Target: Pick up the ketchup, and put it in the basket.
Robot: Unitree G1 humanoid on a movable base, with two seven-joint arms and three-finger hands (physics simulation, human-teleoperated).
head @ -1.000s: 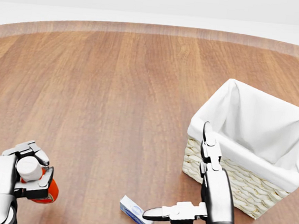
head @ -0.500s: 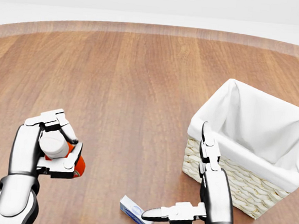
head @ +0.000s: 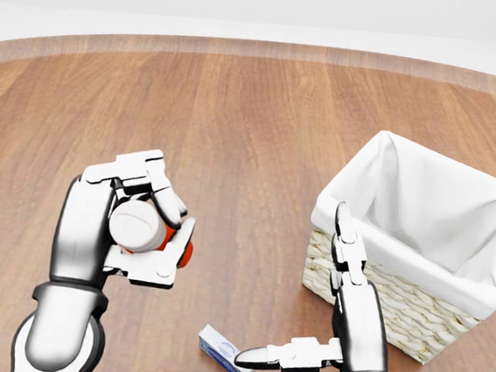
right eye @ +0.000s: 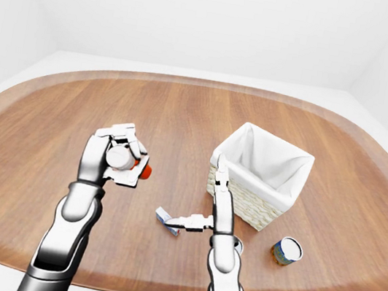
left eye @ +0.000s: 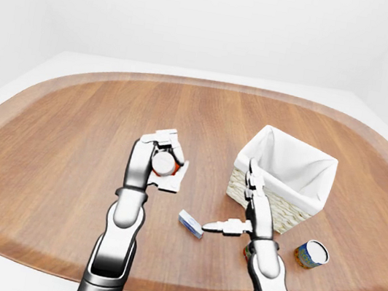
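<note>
- Left hand (head: 130, 227): closed round the ketchup (head: 151, 234), held up clear of the bench (head: 237, 115), left of middle in the head view.
- Ketchup: white cap turned toward the camera, red body showing only as a sliver between the fingers and at the lower right of the grip. Probably a light plastic squeeze bottle, smooth and a little yielding, so likely to slip or tilt under a loose grip and to dent under a hard one. Best taken round the body, below the cap; here held high, close to the cap, with the body mostly hidden, so hard to say how much of it sits in the grasp.
- Box (head: 226, 354): small, blue and white, lying flat on the bench near the bottom of the head view, between the two hands; touching the right hand's thumb tip or just short of it, cannot tell which.
- Right hand (head: 341, 318): holding nothing, spread wide, thumb pointing left toward the box, fingers pointing up beside the basket's near wall.
- Basket (head: 370, 290): wicker with a white cloth lining, mouth open upward, nothing visible inside, well apart from the ketchup and to its right. Soft lining likely forgiving on a low release.
- Can (left eye: 311, 253): standing on the bench at lower right of the basket, away from the carry path.
- Judged stage: ketchup lifted, not yet over the basket.
</note>
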